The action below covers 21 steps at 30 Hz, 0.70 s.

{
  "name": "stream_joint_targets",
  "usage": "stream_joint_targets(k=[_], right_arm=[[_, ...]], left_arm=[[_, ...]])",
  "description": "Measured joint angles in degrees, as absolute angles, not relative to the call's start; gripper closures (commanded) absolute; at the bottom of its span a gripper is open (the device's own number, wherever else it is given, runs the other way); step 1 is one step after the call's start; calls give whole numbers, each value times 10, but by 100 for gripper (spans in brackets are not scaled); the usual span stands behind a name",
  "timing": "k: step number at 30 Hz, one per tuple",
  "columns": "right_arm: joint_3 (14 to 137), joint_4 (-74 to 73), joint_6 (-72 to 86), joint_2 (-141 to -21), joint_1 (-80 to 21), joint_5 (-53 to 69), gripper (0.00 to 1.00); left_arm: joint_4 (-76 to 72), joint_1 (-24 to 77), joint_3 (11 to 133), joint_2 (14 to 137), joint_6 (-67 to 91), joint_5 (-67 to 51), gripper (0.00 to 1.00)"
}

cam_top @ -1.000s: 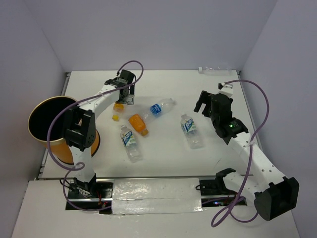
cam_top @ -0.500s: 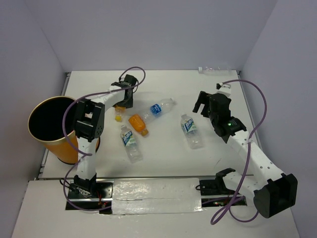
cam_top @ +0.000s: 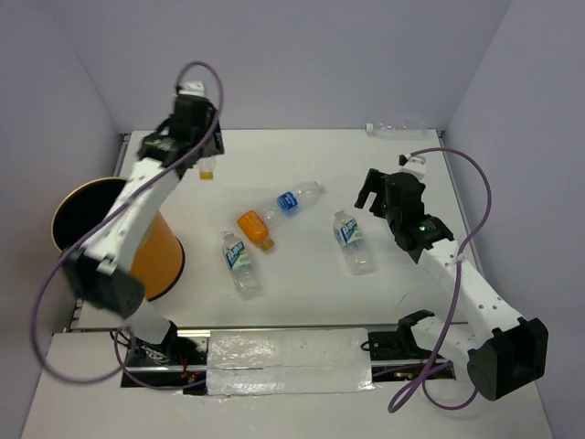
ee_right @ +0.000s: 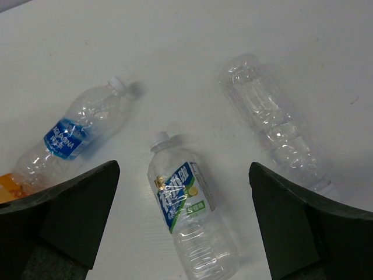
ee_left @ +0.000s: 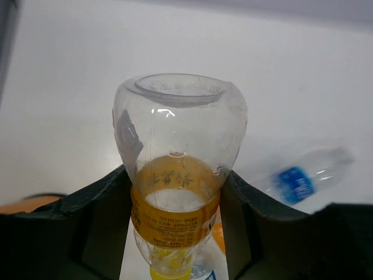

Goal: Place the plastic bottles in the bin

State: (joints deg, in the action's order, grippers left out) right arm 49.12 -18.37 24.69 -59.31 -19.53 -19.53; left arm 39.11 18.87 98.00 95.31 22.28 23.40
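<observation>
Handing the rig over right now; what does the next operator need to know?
Left gripper: shut on a yellow-capped bottle, raised near the bin, not over it.
Right gripper: open, empty, above the table.
Lying on the table: orange bottle, three labelled bottles, one unlabelled bottle.
Done: no bottle visible in the bin's dark inside.
Left: drop the held one, then bin the rest.

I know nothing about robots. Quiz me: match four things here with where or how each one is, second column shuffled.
1. small clear plastic bottle with orange label and yellow cap
2. stubby orange plastic bottle
3. tall orange cylindrical bin
4. right end effector

A. open, holding nothing
B. lying on the white table
C. clamped in the left end effector
D. standing upright at far left

Pairs: 1-C, 2-B, 3-D, 4-A
</observation>
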Motion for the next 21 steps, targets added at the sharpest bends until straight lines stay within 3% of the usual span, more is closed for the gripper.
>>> stream_joint_targets(k=[4,9,15,21], right_arm=[[491,-184,256,-588,-195,-192,0],[486,-184,260,-569,-195,-192,0],[484,-184,259,-564,-195,-180,0],[483,-184,259,-565,-195,-170,0]], left_arm=[[357,182,1000,769,211,247,55],[368,156,963,608,221,348,54],[420,128,862,579,258,470,54],[446,78,771,585,286,501,52]])
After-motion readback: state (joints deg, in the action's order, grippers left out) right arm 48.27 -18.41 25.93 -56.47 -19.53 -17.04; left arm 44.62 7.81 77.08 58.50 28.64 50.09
